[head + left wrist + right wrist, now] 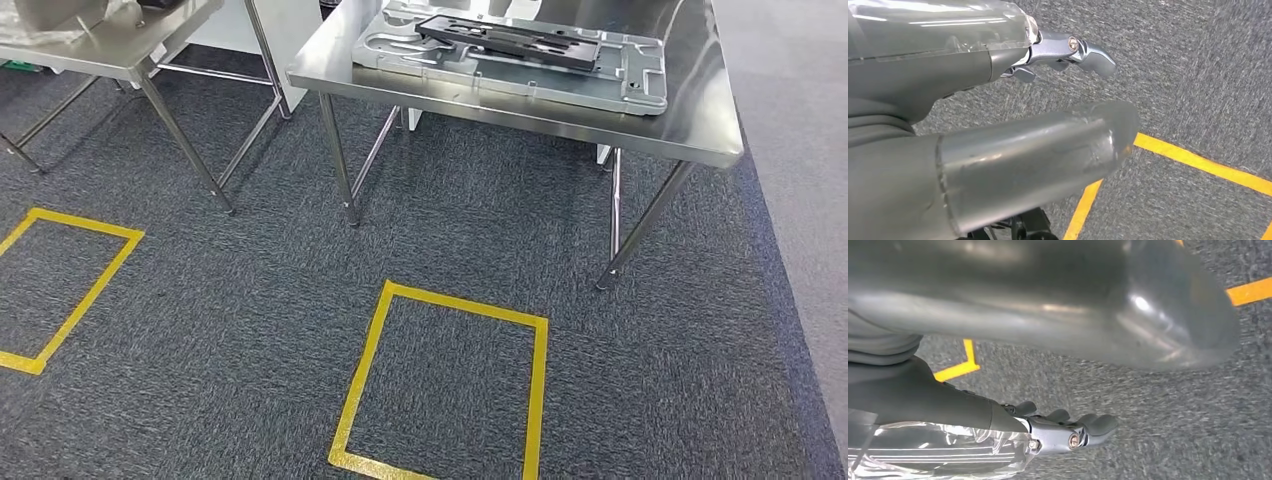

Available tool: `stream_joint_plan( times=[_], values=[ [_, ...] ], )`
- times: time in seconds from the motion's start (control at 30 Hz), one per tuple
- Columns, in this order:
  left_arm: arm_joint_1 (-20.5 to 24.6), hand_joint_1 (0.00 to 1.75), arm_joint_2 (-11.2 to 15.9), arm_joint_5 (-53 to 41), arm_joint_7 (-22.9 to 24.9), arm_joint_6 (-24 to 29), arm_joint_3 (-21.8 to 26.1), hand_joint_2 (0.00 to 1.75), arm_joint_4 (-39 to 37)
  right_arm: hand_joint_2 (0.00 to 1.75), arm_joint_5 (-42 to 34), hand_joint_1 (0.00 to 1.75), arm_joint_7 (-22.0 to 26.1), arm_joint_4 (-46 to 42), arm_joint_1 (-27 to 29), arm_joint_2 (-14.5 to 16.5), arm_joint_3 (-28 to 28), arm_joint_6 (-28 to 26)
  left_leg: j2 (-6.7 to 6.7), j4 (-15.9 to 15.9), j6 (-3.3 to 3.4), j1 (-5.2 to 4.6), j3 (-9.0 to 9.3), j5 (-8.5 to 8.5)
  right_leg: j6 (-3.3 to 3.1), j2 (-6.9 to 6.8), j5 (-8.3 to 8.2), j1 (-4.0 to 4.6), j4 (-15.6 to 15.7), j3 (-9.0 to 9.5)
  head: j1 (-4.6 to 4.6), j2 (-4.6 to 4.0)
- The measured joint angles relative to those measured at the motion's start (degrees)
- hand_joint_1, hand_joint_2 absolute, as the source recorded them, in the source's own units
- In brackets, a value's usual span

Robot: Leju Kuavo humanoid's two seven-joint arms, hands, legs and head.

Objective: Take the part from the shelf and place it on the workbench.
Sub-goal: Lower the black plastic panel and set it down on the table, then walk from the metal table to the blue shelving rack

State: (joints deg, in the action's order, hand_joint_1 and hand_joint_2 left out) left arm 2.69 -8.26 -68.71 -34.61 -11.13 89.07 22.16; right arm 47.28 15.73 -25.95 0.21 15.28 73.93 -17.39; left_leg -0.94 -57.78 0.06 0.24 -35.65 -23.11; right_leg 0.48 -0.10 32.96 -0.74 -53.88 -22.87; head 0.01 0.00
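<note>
A long black part [515,40] lies on a silver fixture plate [625,85], which rests on the steel workbench [700,130] ahead of me. My left hand [1023,150] hangs over the grey carpet, its thumb and fingers [1093,55] apart, and holds nothing. My right hand [1048,315] also hangs above the carpet, fingers [1073,432] apart from the thumb, with nothing in it.
A second steel table [120,50] stands at the far left with something silvery on it. Yellow tape squares mark the carpet, one [365,370] in front of the workbench and one [90,290] at the left. Thin table legs [640,230] reach down to the floor.
</note>
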Motion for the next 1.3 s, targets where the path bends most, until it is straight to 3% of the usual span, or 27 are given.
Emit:
stream_joint_plan(
  times=[0.03,0.1,0.17,0.2,0.23,0.27,0.37,0.43,0.5,0.57,0.63,0.7,0.73,0.77,0.83,0.87,0.9,0.97,1.03,1.07,1.1,1.17,1.23,1.27,1.3],
  values=[
    [-0.02,0.0,0.0,-0.09,0.04,0.1,-0.01,0.0,0.0,0.0,0.44,0.0,0.04,0.21,-0.02,0.0,0.19,0.25,0.09,-0.31,-0.31,0.12,-0.26,-0.21,-0.5,-0.17,-0.36,0.0,-0.11,-0.31,0.0,0.0],
    [-0.15,0.0,0.0,-0.28,0.17,0.32,-0.01,0.0,0.0,0.0,1.62,0.0,-0.15,0.56,0.02,-0.03,0.52,0.57,0.29,-3.7,-0.78,0.34,-1.56,-3.24,-1.53,-0.7,-1.06,-0.02,-0.1,-0.78,-0.23,-0.01],
    [-0.27,0.0,0.0,-0.52,0.33,0.55,-0.01,0.0,0.0,0.0,2.96,0.0,-0.6,0.8,0.1,-0.09,0.78,0.63,0.38,-11.14,-1.09,0.46,-4.05,-7.93,-2.17,-1.34,-1.49,0.31,-0.42,-1.55,-0.49,-0.01],
    [-0.31,0.0,0.0,-0.66,0.41,0.63,-0.01,0.0,0.0,0.0,3.46,0.0,-0.88,0.91,0.16,-0.11,0.87,0.62,0.39,-14.59,-1.17,0.47,-5.06,-9.37,-2.34,-1.67,-1.63,0.5,-0.72,-2.06,-0.5,-0.01],
    [-0.37,0.0,-0.01,-0.77,0.49,0.68,-0.02,0.0,0.0,0.0,3.82,0.0,-1.13,1.04,0.18,-0.13,0.95,0.6,0.4,-16.38,-1.18,0.47,-5.24,-9.73,-2.44,-2.0,-1.71,0.68,-1.11,-2.59,-0.5,-0.01],
    [-0.44,0.0,-0.01,-0.84,0.55,0.69,-0.01,0.0,0.0,0.0,4.05,0.0,-1.37,1.16,0.18,-0.13,1.01,0.57,0.37,-15.95,-1.08,0.46,-4.3,-9.07,-2.47,-2.32,-1.74,0.83,-1.51,-3.07,-0.5,-0.01],
    [-0.4,0.0,-0.01,-0.88,0.63,0.71,-0.02,0.0,0.0,0.0,4.33,0.0,-1.78,1.51,0.12,-0.11,1.08,0.54,-0.91,-5.55,-0.16,0.14,2.74,-5.81,-2.3,-3.48,-1.61,1.24,-2.47,-3.85,-0.5,-0.01],
    [-0.29,0.0,-0.01,-0.88,0.64,0.72,-0.02,0.0,0.0,0.0,4.35,0.0,-1.84,1.67,0.05,-0.1,1.13,0.54,-2.09,-1.26,0.57,-0.45,5.03,-5.35,-1.94,-4.32,-1.56,1.44,-2.75,-4.05,-0.51,-0.01],
    [-0.35,0.0,-0.02,-0.88,0.68,0.71,-0.02,0.0,0.0,0.0,4.36,0.0,-1.9,1.78,-0.12,-0.1,1.24,0.6,-1.68,-0.7,1.09,-0.6,4.78,-5.07,-1.44,-5.14,-1.64,1.55,-2.76,-4.1,-0.6,0.0],
    [-0.42,0.0,-0.07,-0.92,0.79,0.68,-0.02,0.0,0.0,0.0,4.45,0.0,-1.95,1.8,-0.3,-0.1,1.51,0.7,-0.72,0.03,1.71,-0.18,4.62,-4.55,-0.77,-4.19,-0.68,1.49,-3.76,-4.48,-0.56,0.0],
    [-0.33,0.0,-0.13,-0.99,0.91,0.64,-0.02,0.0,0.0,0.0,4.52,0.0,-2.02,1.81,-0.3,-0.11,1.89,0.84,0.17,0.47,2.25,0.15,4.3,-3.91,-0.18,-1.66,2.61,1.1,-8.63,-6.75,-0.35,0.0],
    [-0.27,0.0,-0.15,-1.04,0.96,0.64,-0.02,0.0,0.0,0.0,4.52,0.0,-2.07,1.84,-0.24,-0.11,2.14,0.95,1.2,0.42,2.38,0.18,3.67,-3.51,0.21,-0.34,6.08,0.64,-16.12,-10.46,-0.22,0.0],
    [-0.31,0.0,-0.16,-1.04,0.97,0.64,-0.02,0.0,0.0,0.0,4.52,0.0,-2.08,1.85,-0.21,-0.11,2.23,0.96,1.76,0.33,2.31,0.2,3.42,-3.36,0.39,-0.19,6.51,0.42,-18.45,-11.66,-0.22,0.0],
    [-0.37,0.0,-0.19,-1.05,0.98,0.64,-0.02,0.0,0.0,0.0,4.52,0.0,-2.09,1.86,-0.2,-0.11,2.32,0.97,2.4,0.21,2.19,0.22,3.23,-3.24,0.53,-0.11,5.73,0.23,-18.72,-11.86,-0.22,0.0],
    [-0.4,0.0,-0.23,-1.05,0.99,0.64,-0.02,0.0,0.0,0.0,4.52,0.0,-2.09,1.87,-0.19,-0.13,2.46,0.99,3.7,-0.14,1.9,0.31,3.0,-3.07,0.58,0.66,1.56,-0.12,-12.97,-9.11,-0.21,0.0],
    [-0.37,0.0,-0.26,-1.05,0.99,0.64,-0.02,0.0,0.0,0.0,4.52,0.0,-2.09,1.87,-0.18,-0.14,2.51,1.01,4.31,-0.34,1.68,0.3,2.83,-2.99,0.52,1.99,-0.15,-0.26,-8.98,-7.23,-0.21,0.0],
    [-0.31,0.0,-0.28,-1.06,1.0,0.64,-0.03,0.0,0.0,0.0,4.54,0.0,-2.09,1.87,-0.18,-0.14,2.58,1.03,4.87,-0.55,1.38,0.26,2.61,-2.88,0.39,3.1,-1.33,-0.33,-5.86,-5.9,-0.21,0.0],
    [-0.29,0.0,-0.3,-1.07,1.01,0.64,-0.04,0.0,0.0,0.0,4.57,0.0,-2.1,1.88,-0.23,-0.14,2.72,1.12,5.89,-0.64,0.54,0.23,2.09,-2.49,0.07,4.23,-1.82,-0.19,-3.44,-5.14,-0.28,0.0],
    [-0.47,0.0,-0.3,-1.1,1.06,0.63,-0.04,0.0,0.0,0.0,4.59,0.0,-2.13,1.9,-0.28,-0.1,2.85,1.2,6.6,-0.61,-0.26,0.38,1.67,-2.12,-0.62,2.91,-2.38,-0.12,-3.2,-5.27,-0.3,0.0],
    [-0.59,0.0,-0.3,-1.13,1.1,0.63,-0.04,0.0,0.0,0.0,4.59,0.0,-2.14,1.9,-0.27,-0.07,2.91,1.25,6.01,-1.2,-0.53,0.42,1.29,-2.54,-1.08,2.26,-2.67,-0.18,-2.96,-5.29,-0.37,-0.01],
    [-0.64,0.0,-0.31,-1.19,1.16,0.63,-0.05,0.0,0.0,0.0,4.59,0.0,-2.19,1.91,-0.21,-0.04,2.99,1.31,4.95,-2.84,-0.75,0.44,0.48,-3.71,-1.51,1.47,-2.95,-0.27,-2.71,-5.35,-0.55,-0.01],
    [-0.52,0.0,-0.29,-1.42,1.27,0.63,-0.06,0.0,0.0,0.0,4.68,0.0,-2.36,1.91,0.01,-0.02,3.25,1.5,2.42,-9.3,-1.15,0.46,-2.27,-7.8,-1.98,-0.14,-3.2,-0.19,-2.55,-5.66,-0.95,-0.01],
    [-0.43,0.0,-0.27,-1.66,1.39,0.64,-0.07,0.0,0.0,0.0,4.85,0.0,-2.51,1.9,0.2,-0.02,3.47,1.69,1.56,-15.71,-1.55,0.55,-4.58,-10.8,-2.04,-1.8,-3.22,-0.02,-2.74,-6.02,-1.07,0.0],
    [-0.52,0.0,-0.27,-1.71,1.43,0.64,-0.07,0.0,0.0,0.0,4.93,0.0,-2.56,1.88,0.22,-0.02,3.52,1.74,1.38,-16.48,-1.64,0.56,-4.47,-10.84,-2.02,-2.54,-3.2,0.02,-2.87,-6.16,-1.07,0.0],
    [-0.62,0.0,-0.27,-1.75,1.46,0.64,-0.07,0.0,0.0,0.0,5.02,0.0,-2.62,1.87,0.2,-0.02,3.54,1.78,1.11,-14.88,-1.64,0.57,-3.14,-9.84,-1.96,-3.27,-3.17,0.03,-3.01,-6.23,-1.08,0.0]
  ],
)
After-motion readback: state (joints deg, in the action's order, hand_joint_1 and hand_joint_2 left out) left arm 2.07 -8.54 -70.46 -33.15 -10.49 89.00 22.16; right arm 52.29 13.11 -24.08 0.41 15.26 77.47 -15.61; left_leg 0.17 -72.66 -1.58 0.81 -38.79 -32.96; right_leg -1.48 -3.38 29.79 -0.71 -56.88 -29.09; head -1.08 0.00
